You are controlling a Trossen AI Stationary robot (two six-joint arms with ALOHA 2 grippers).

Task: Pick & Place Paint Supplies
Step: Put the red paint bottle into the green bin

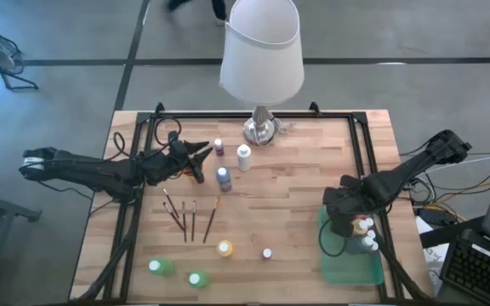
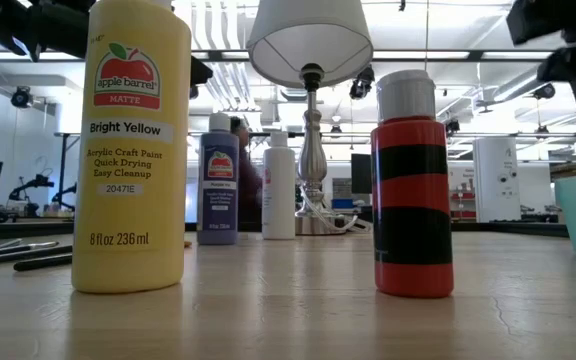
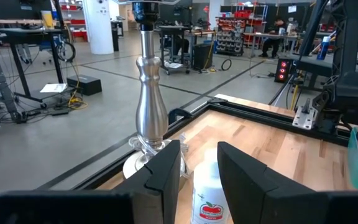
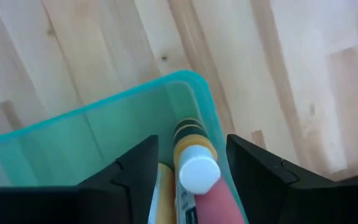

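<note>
Wooden desk (image 1: 296,212), black-framed, carries a lamp (image 1: 262,68) at its far edge and scattered paint supplies. Right end effector (image 1: 340,223) hangs over the green tray (image 1: 347,268) at the desk's right front, fingers spread, nothing pinched; a white-capped bottle (image 4: 194,163) stands upright in the tray corner directly between and below them, touching other bottles. Left end effector (image 1: 201,161) hovers at the left rear, fingers parted, nothing held. A white bottle (image 3: 209,199) stands just ahead, in line with its gap, long axis vertical. Judgement: the left arm is nearer. Brushes (image 1: 190,217) lie mid-desk, handles running front-to-back, and further bottles (image 1: 225,248) stand toward the front.
</note>
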